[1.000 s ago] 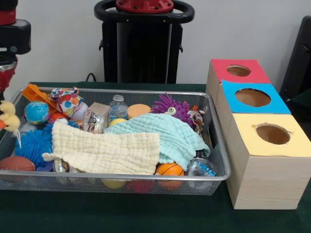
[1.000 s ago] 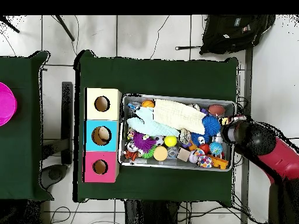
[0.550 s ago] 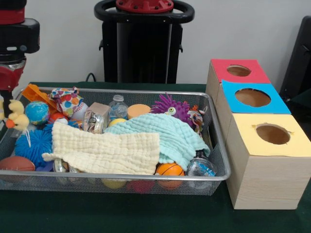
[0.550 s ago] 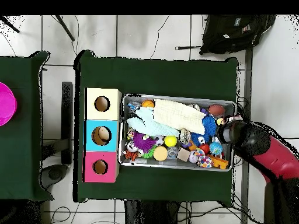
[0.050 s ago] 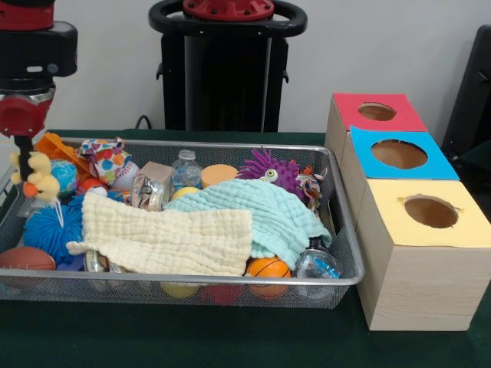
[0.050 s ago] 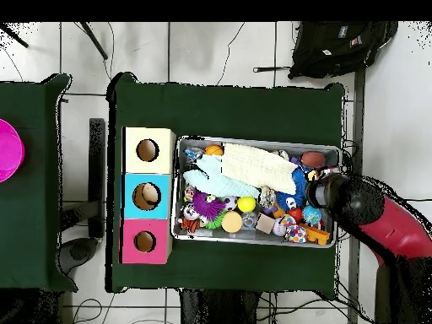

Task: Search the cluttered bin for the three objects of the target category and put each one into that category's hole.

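A yellow plush duck [image 5: 35,175] with an orange beak hangs above the left end of the wire bin [image 5: 192,278], with my gripper [image 5: 26,158] shut on it. From overhead the arm's head [image 6: 339,193] covers the bin's right end [image 6: 337,196] and hides part of the duck. Three boxes with round holes stand beside the bin: red [image 5: 377,112], blue [image 5: 399,155] and yellow [image 5: 430,211]. In the overhead view they are the pink box [image 6: 145,242], the blue box [image 6: 146,196] and the yellow box [image 6: 148,150].
The bin holds a cream cloth [image 5: 165,239], a mint cloth [image 5: 265,213], a purple spiky toy [image 5: 268,170], a blue spiky ball [image 5: 51,231], a small basketball [image 5: 268,267], a football [image 5: 24,258], bottles and several other toys. A black backpack [image 6: 342,44] lies on the floor.
The gripper and the duck have moved to the right in the front view, from the bin's left rim to over its left end, and risen slightly.
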